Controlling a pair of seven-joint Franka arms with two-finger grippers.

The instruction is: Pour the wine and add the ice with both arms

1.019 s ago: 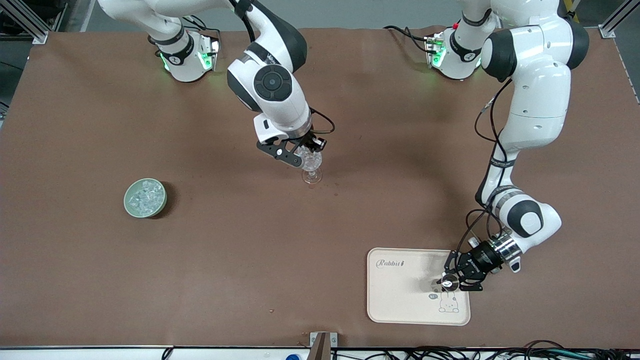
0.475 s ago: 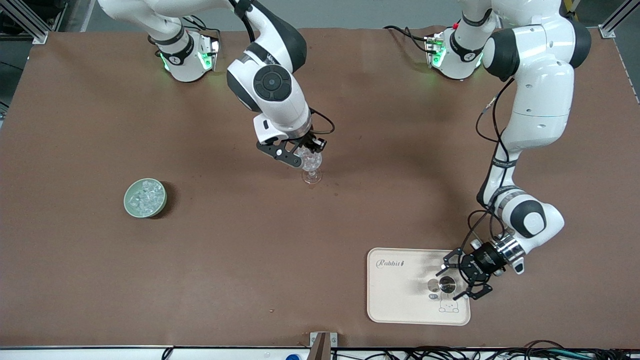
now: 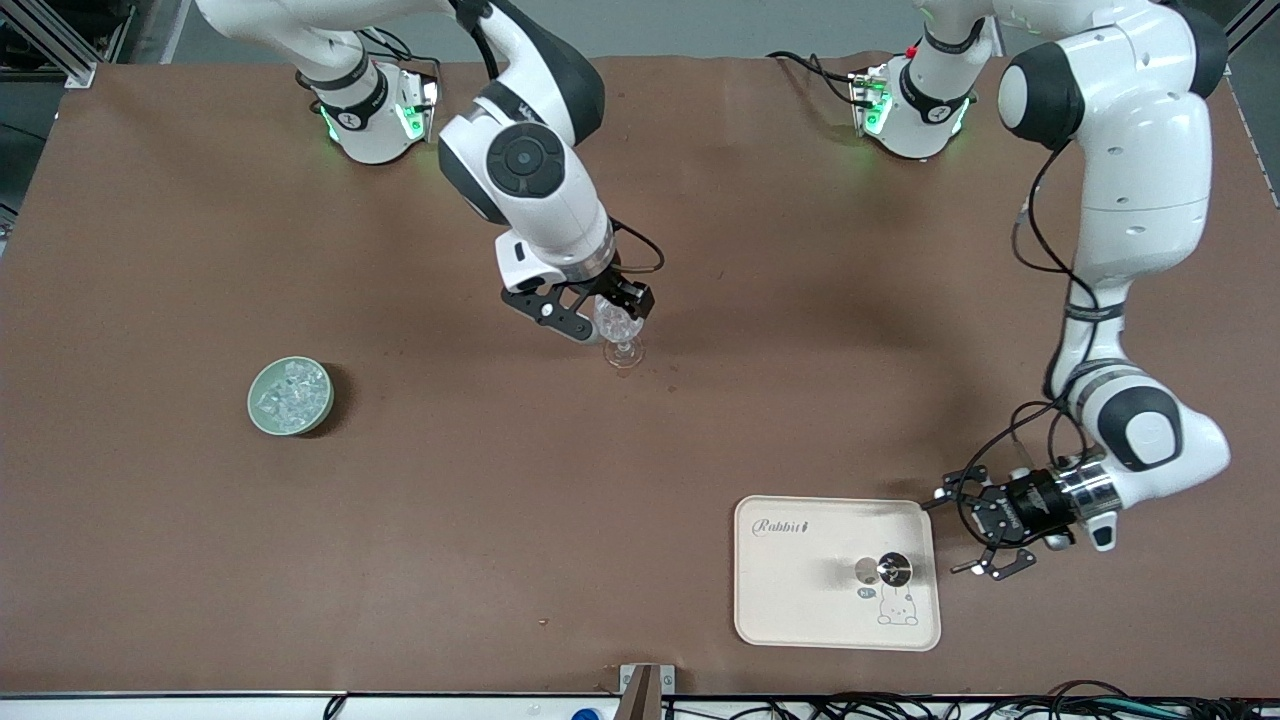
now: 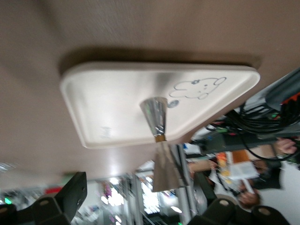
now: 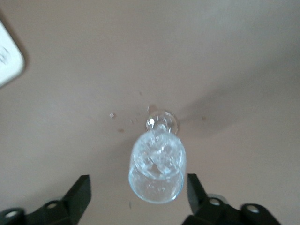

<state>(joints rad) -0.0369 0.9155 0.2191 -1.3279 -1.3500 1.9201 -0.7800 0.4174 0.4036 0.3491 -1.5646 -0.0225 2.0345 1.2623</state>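
R gripper (image 3: pixel 600 318) open astride glass (image 3: pixel 622 330); ice (image 3: pixel 290 392) lies toward R arm's end, so R arm nearer. L gripper (image 3: pixel 968 532) open beside tray (image 3: pixel 790 590).

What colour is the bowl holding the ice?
Pale green bowl, seen best in the front view.

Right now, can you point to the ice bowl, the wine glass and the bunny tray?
green bowl (image 3: pixel 254 412), front view, on its rim.
stemmed glass (image 5: pixel 157 172), right wrist view, on its ice-filled cup.
tray (image 3: pixel 790 590), front view, on its bare floor near the bunny drawing.
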